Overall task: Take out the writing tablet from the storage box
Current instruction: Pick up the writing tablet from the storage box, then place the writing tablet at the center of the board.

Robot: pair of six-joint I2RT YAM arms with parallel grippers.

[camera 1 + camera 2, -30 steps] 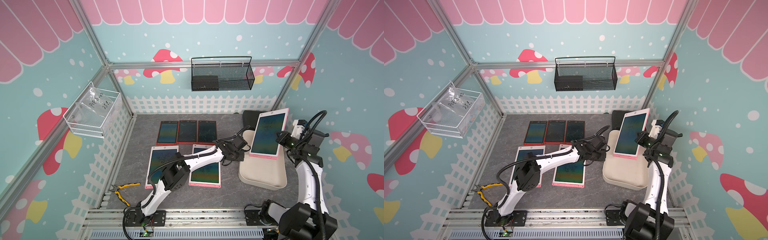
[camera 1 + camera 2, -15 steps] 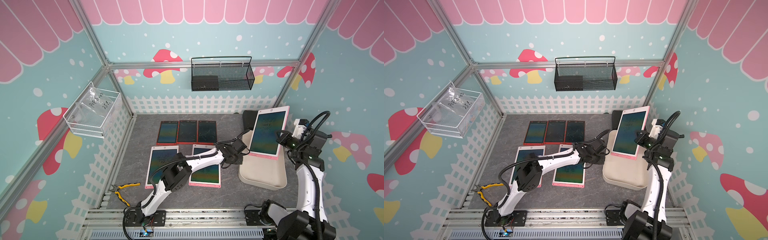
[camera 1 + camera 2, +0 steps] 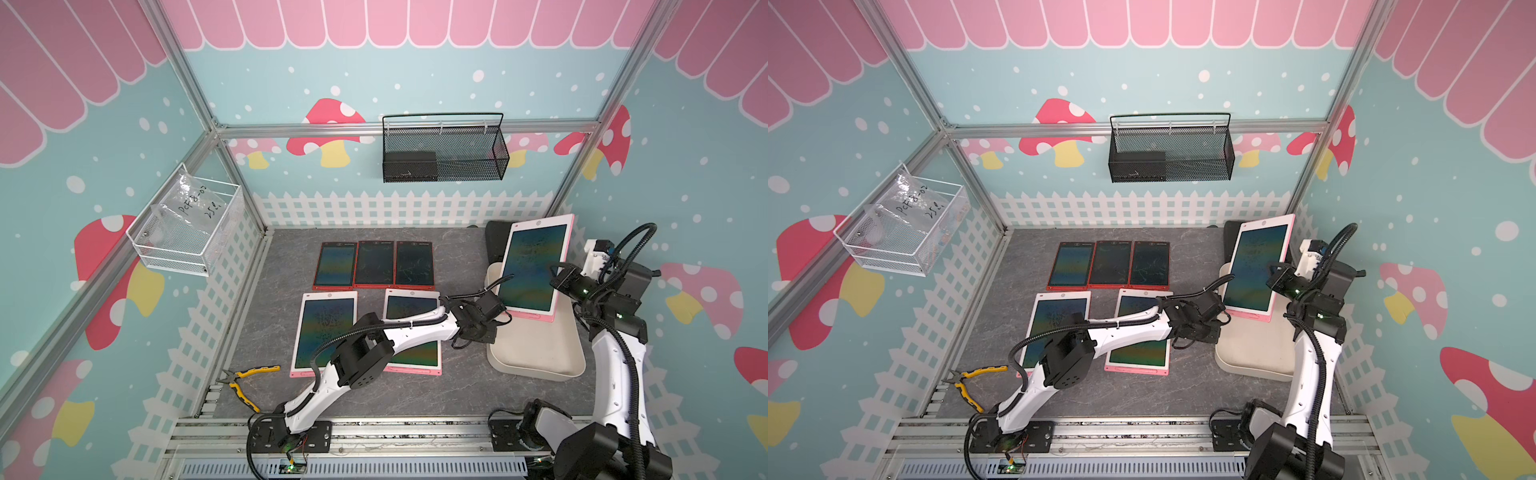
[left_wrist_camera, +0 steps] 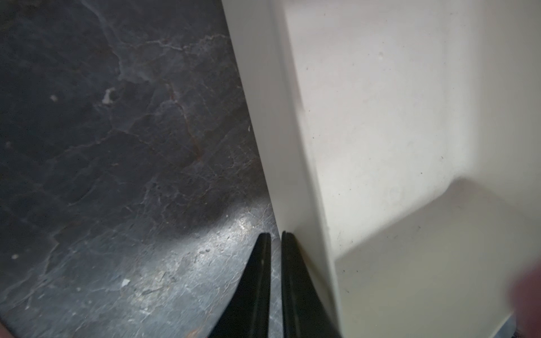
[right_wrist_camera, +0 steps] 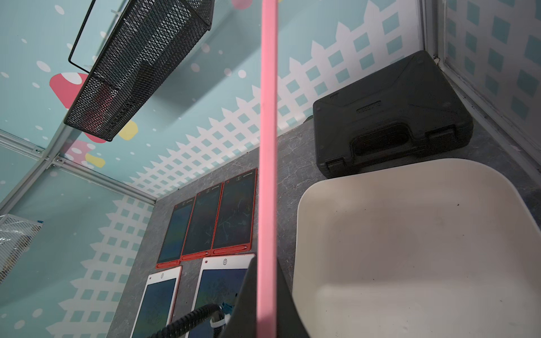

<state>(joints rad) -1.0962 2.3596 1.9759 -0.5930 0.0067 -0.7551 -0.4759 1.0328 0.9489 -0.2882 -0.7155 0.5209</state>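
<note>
Item: writing tablet [image 3: 532, 270], hanging upright above storage box [image 3: 536, 357]. Right fingers [image 3: 562, 279] clamping its pink long edge. Left fingers [image 4: 260, 278] sitting nearly closed, empty, against box wall. Probably handling light, stiff, thin; glossy screen slipping easily, so gripping bezel seems best.

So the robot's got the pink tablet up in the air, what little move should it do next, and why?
Probably swing it sideways toward the grey floor. The right gripper is shut on the writing tablet, lifted clear and tilted up, but it hangs right above the storage box, so it isn't really out yet.
</note>
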